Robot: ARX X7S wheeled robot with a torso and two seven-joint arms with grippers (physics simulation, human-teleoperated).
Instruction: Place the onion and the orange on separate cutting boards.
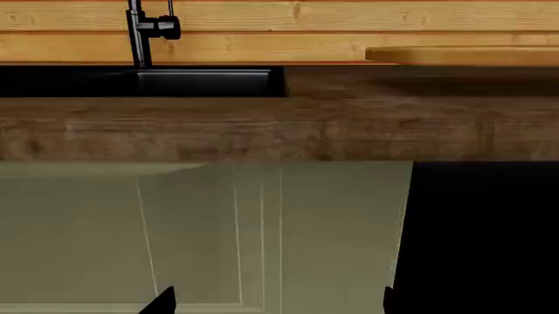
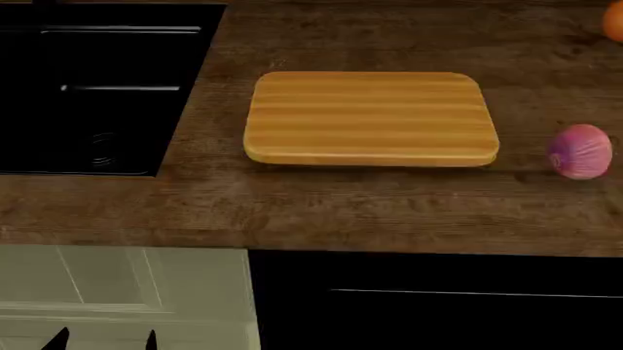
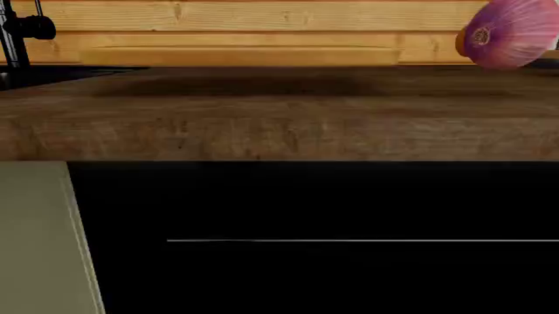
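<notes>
While my head camera looks down on the dark wooden surface (image 2: 292, 211), the orange (image 2: 614, 23) is cut off at its right edge, well behind the onion (image 2: 581, 152). That onion rests on the surface just right of the golden-orange striped cutting board (image 2: 370, 117), apart from it. A black sink (image 2: 98, 87) lies left of the board, its faucet (image 1: 140, 33) behind. My left end effector (image 2: 102, 340) shows only two dark tips, seemingly spread; the right one is out of sight.
</notes>
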